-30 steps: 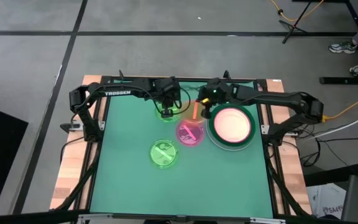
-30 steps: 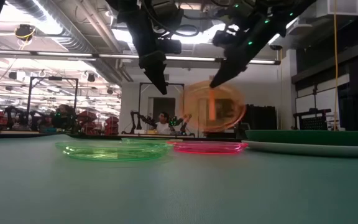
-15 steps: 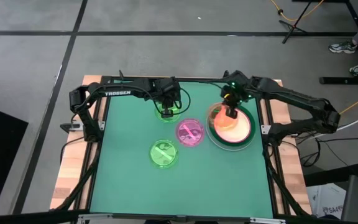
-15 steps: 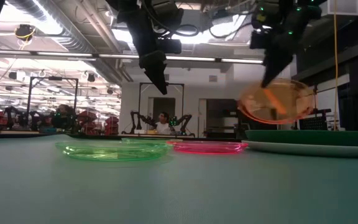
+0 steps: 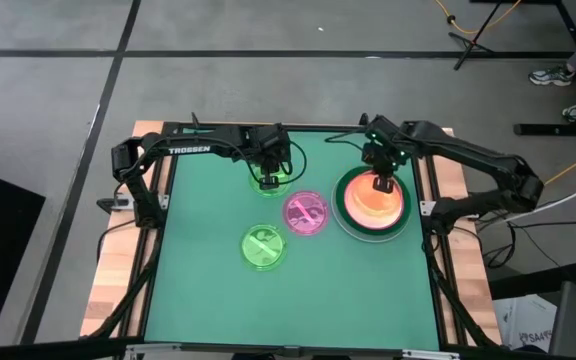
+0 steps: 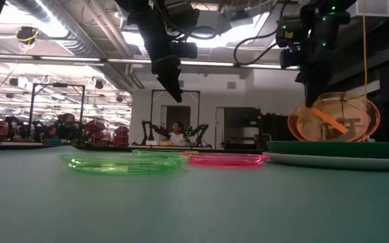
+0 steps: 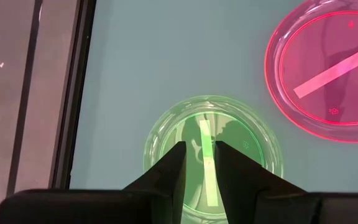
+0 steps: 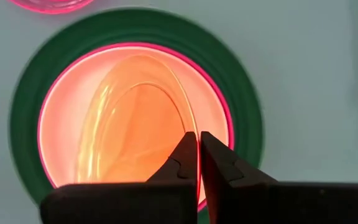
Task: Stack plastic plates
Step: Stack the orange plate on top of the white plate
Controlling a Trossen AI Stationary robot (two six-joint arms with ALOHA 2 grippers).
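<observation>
1. Stack: a dark green plate lies on the right side of the mat with a large pink plate nested in it. Any other large plates between them cannot be made out.
2. Right gripper: above the stack, fingers pinched shut on the rim of the orange plate. The low view shows this plate tilted with its lower edge down at the stack, not yet released.
3. Left gripper: hovers over the far lime plate near the mat's far edge. Fingers stand a narrow gap apart, straddling the line of the plate's centre bar; nothing is held.
4. Loose plates remaining:
   - the far lime plate, under the left gripper;
   - the small pink plate, just left of the stack;
   - the near lime plate, toward the mat's near side.
5. Progress estimate: the large plates appear done; the first small plate is about to be placed. Three small plates are left, so the task is judged a little past halfway.
</observation>
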